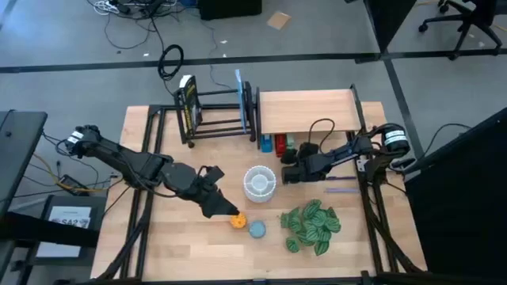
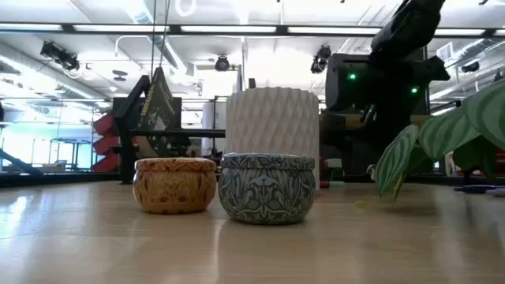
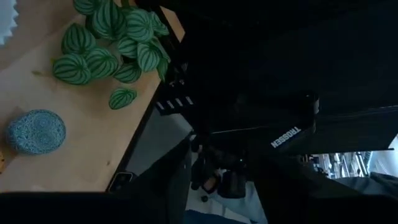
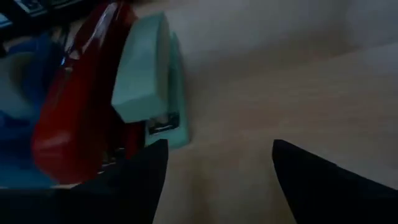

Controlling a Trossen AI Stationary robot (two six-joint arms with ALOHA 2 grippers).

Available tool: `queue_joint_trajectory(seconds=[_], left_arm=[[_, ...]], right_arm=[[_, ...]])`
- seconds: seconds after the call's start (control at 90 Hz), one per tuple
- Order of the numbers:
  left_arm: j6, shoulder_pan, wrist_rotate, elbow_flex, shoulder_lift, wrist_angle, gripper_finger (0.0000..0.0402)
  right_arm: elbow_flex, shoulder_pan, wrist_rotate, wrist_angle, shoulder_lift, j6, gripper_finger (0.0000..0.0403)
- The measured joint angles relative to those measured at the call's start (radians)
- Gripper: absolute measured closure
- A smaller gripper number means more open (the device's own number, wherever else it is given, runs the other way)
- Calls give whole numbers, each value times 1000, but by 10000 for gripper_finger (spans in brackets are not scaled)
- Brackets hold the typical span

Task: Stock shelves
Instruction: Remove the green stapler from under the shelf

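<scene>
The black rack (image 1: pixel 218 111) stands at the table's far side, the wooden shelf (image 1: pixel 307 112) just right of it; the right gripper (image 1: pixel 289 173), fingers spread and empty, sits low before the shelf near a red stapler (image 4: pixel 81 106) and a green one (image 4: pixel 149 81). The left gripper (image 1: pixel 224 208) hangs beside an orange tin (image 1: pixel 238 221) and blue tin (image 1: pixel 257 229); its grip cannot be told.

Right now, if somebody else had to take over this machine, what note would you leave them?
Left gripper: raised well above the table, beside the orange tin, fingers not readable.
Right gripper: open, empty, beside the red and green staplers under the wooden shelf.
Black rack: holds a dark book and a blue one.
Still on the table: orange tin, blue tin, white ribbed pot, plant.
The wooden shelf's top looks bare; most stocking is left.
</scene>
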Motion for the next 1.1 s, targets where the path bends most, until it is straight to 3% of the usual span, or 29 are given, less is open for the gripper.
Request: queue_joint_trajectory(seconds=[0.156, 0.322, 0.422, 0.544, 0.633, 0.8, 1.1], left_arm=[[8, 0, -9, 0, 0, 0, 261], [64, 0, -52, 0, 0, 1, 261], [112, -1, -76, 0, 0, 0, 261], [173, -1, -100, 0, 0, -1, 261], [194, -1, -108, 0, 0, 0, 261], [216, -1, -112, 0, 0, 3, 261], [266, 0, -120, 0, 0, 2, 261]], right_arm=[[-16, 1, -9, -8, -64, -52, 146], [-82, 20, -14, 67, -175, -350, 147], [-182, 5, -94, 303, -242, -629, 150], [-340, -69, -244, 717, -300, -900, 154], [-420, -124, -259, 833, -336, -903, 158], [-473, -165, -172, 860, -389, -852, 158], [-433, -157, -161, 1001, -293, -1092, 158]])
